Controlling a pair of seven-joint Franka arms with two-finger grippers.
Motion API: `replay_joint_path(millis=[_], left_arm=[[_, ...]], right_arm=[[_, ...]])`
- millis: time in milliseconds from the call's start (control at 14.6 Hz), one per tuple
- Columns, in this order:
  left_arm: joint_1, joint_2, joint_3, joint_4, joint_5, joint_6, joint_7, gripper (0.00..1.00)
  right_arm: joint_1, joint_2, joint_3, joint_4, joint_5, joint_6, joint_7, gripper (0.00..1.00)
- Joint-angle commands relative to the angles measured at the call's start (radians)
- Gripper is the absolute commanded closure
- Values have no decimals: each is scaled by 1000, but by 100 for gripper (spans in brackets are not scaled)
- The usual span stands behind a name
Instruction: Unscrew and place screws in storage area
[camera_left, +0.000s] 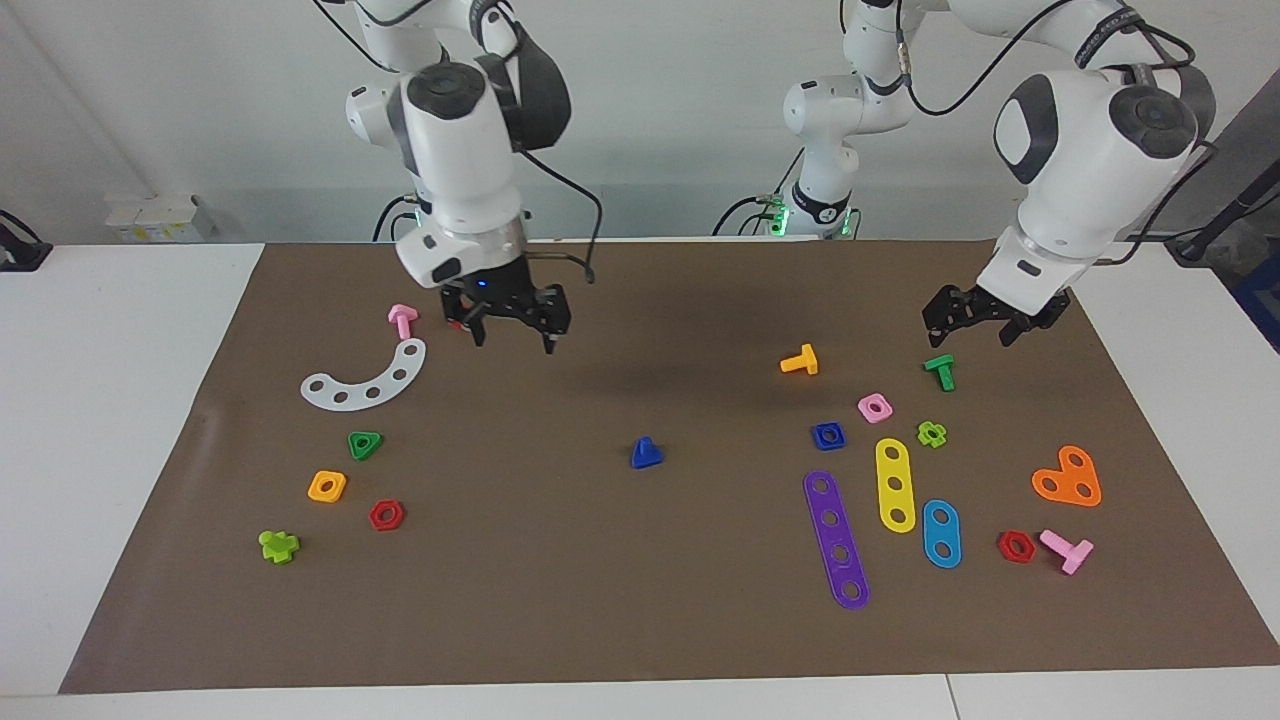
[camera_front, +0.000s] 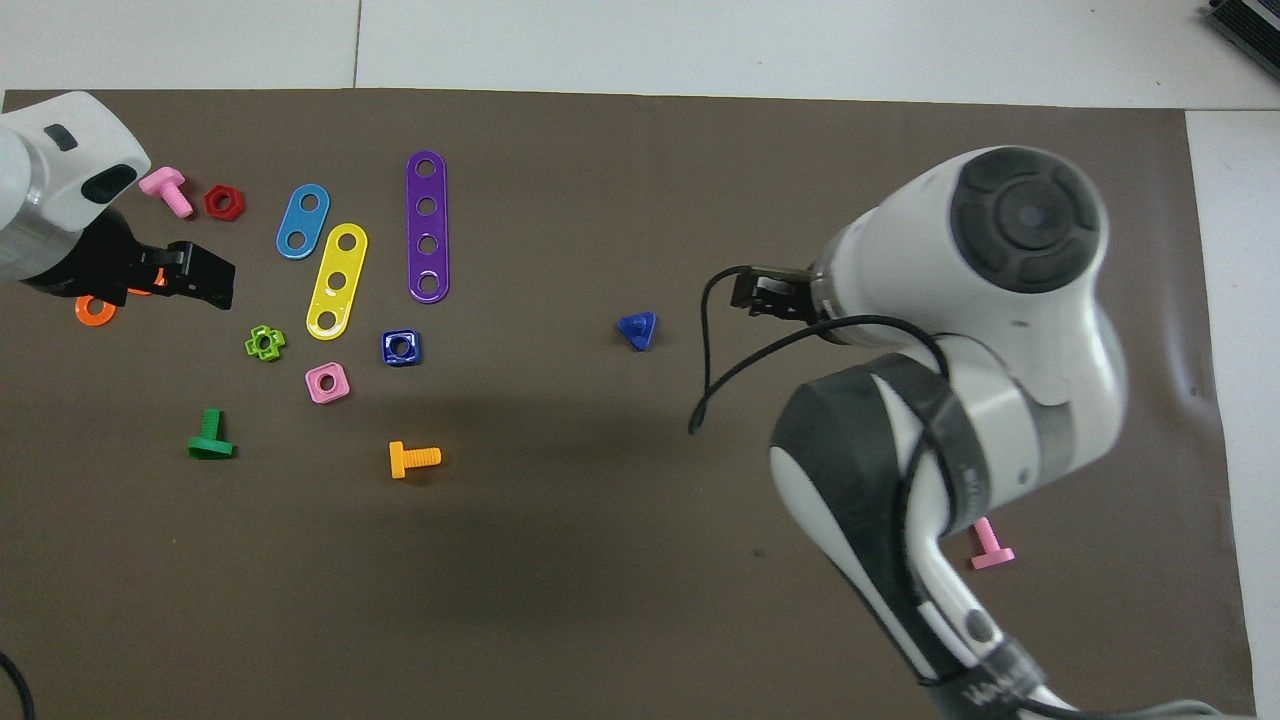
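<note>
Two fixed cams. Facing cam: high, across the table (camera_left: 120, 420) from the robots, looks back at them, wide enough to catch the whole brown mat (camera_left: 600, 580) plus both arm bases. Overhead cam: high above the robots' end, looks forward and steeply down, tighter on the mat (camera_front: 600, 600). Both share the mat, views half a turn apart.
</note>
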Motion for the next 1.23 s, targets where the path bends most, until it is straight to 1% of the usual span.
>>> replay_joint_path(millis=[0, 69, 206, 343, 411, 480, 548, 685, 754, 891, 960, 1028, 1165], left_arm=[[-9, -54, -4, -3, -16, -42, 5, 0], [-10, -65, -5, -4, -17, -44, 4, 0], [-12, -79, -10, -12, -19, -42, -2, 0], [-12, -82, -10, -23, -19, -36, 1, 0], [-12, -85, -10, -24, -19, -33, 1, 0], [-12, -85, -10, -24, -19, -29, 1, 0], [-12, -87, -10, -29, -20, -27, 1, 0], [-12, -85, -10, -30, -28, -21, 1, 0], [-12, -85, -10, -32, -42, -6, -5, 0], [-12, -87, -10, -38, -46, 16, -8, 0], [-12, -87, -10, -40, -46, 27, -10, 1], [-14, -87, -10, -43, -46, 37, -11, 1], [-17, -102, -10, -78, -46, 65, -10, 3]], right_arm=[[61, 165, -8, 121, 1, 75, 101, 0], [82, 187, -8, 121, 3, 142, 122, 0], [109, 233, -8, 121, 3, 191, 132, 0], [141, 308, -8, 133, -15, 208, 193, 0], [147, 343, -8, 147, -20, 259, 208, 0], [149, 355, -8, 147, -23, 282, 208, 1], [149, 354, -8, 147, -29, 288, 201, 5], [149, 371, -8, 142, -70, 300, 195, 24], [146, 385, -8, 134, -86, 340, 192, 27], [141, 388, -8, 131, -95, 357, 161, 33], [141, 388, -8, 125, -95, 363, 158, 40], [139, 388, -8, 122, -95, 363, 149, 44], [138, 388, -8, 105, -94, 363, 112, 44]])
